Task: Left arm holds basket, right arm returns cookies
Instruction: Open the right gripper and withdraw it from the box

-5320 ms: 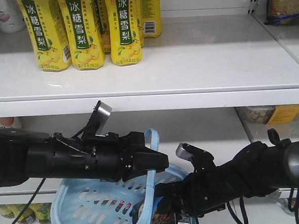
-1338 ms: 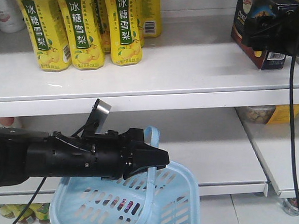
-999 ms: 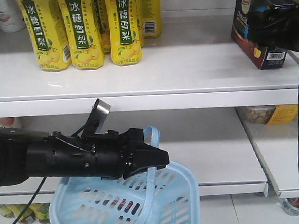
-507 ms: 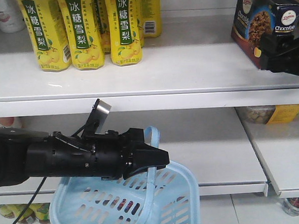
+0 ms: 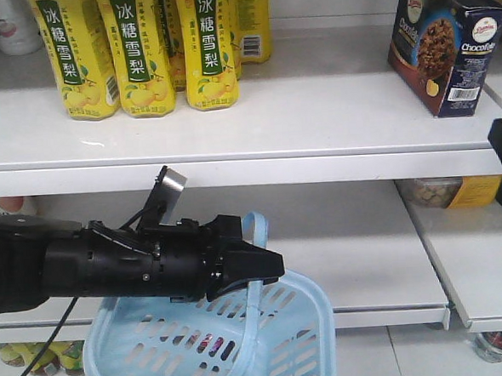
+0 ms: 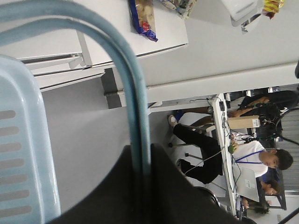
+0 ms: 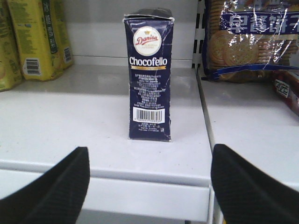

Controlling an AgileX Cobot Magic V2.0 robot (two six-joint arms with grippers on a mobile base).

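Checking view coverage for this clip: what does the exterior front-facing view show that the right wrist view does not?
Only the front view shows the left tool clamped on the basket handle. Only the right wrist view shows the open right tool and the biscuit bag clearly. Both show the cookies upright on the shelf, with yellow bottles.

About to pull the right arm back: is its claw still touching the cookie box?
Apart. The right wrist view shows the claw open, with bare shelf between its fingertips and the cookie box.
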